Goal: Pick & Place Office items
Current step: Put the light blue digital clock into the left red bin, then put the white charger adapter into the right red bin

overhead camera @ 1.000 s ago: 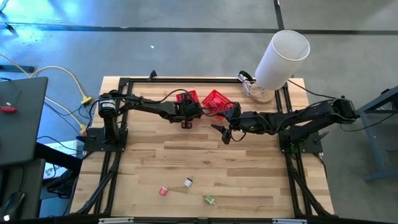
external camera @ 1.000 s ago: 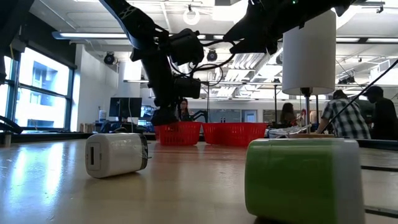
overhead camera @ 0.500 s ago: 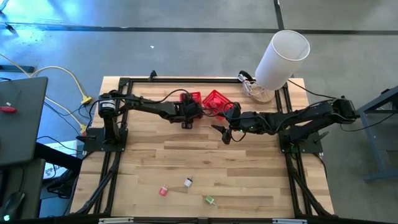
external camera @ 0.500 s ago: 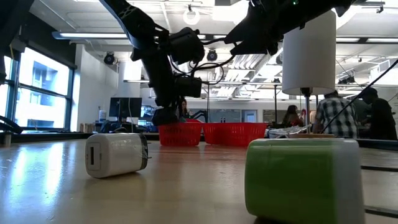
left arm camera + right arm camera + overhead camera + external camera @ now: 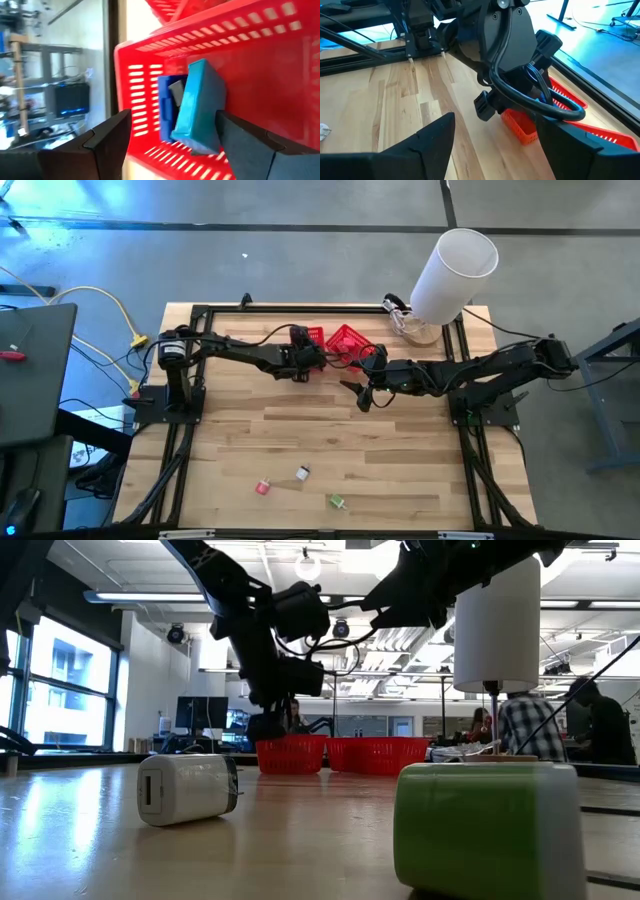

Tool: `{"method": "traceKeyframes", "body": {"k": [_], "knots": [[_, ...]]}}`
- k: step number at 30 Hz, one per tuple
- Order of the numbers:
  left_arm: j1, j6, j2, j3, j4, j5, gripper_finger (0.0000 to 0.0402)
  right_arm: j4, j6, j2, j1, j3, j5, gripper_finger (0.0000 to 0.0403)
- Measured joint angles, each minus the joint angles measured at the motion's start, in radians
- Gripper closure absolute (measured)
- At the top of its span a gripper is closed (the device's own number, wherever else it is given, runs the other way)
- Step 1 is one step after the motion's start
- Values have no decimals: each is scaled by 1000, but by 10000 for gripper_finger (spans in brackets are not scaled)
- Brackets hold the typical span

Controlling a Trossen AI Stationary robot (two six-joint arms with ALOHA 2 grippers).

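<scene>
Inside left red basket (image 5: 280, 65), teal block (image 5: 197, 107) lies tilted against blue item (image 5: 165, 112), free of fingers. Left claw (image 5: 300, 360) above basket, spread wide, empty. Right claw (image 5: 362, 393) mid-surface (image 5: 400, 450), parted, empty. Pink (image 5: 263, 487), whitish (image 5: 303, 472), green (image 5: 337, 502) items near front edge.

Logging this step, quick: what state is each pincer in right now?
Left pincer: open, empty, over the red basket with the teal item inside.
Right pincer: open, empty.
</scene>
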Motion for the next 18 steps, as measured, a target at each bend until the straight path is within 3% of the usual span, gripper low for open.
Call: {"method": "traceKeyframes", "body": {"k": [5, 18], "knots": [[-3, 14, -11, 0, -4, -58, 124, 0, -3, 0, 0, 0, 0, 139], [-24, 21, -23, 0, -5, -44, 124, -4, -3, 0, 0, 0, 0, 139]]}}
